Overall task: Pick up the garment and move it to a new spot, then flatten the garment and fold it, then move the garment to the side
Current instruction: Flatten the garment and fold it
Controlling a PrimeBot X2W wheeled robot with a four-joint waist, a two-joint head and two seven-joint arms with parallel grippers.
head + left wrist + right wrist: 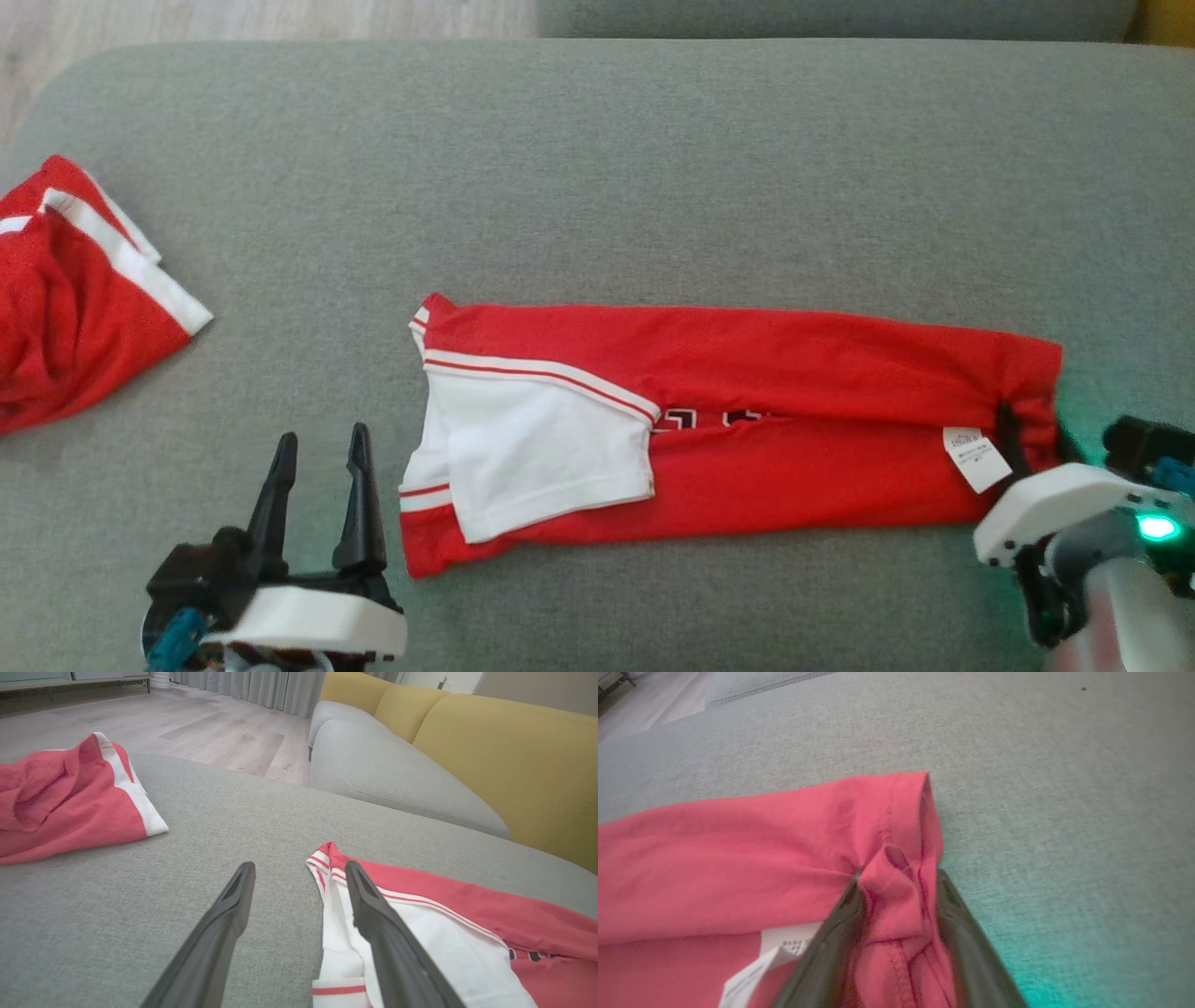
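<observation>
Red, limp garment (747, 373): right gripper (896, 891) pinches its three-o'clock hem; left gripper (317, 485), jaws apart, stays empty.

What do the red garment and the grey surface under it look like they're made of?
Red garment: thin matte knit, likely jersey or polyester; it creases softly, with stitched hems and a sewn-in label.
Grey surface: woven upholstery fabric, matte, with visible heathered weave; probably padded, judging by its rounded edges.

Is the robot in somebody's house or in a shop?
Most likely a house, in a living room. The red garment lies on a grey sofa cushion, a yellow sofa back stands nearby, and there are a wooden floor and long grey curtains.
</observation>
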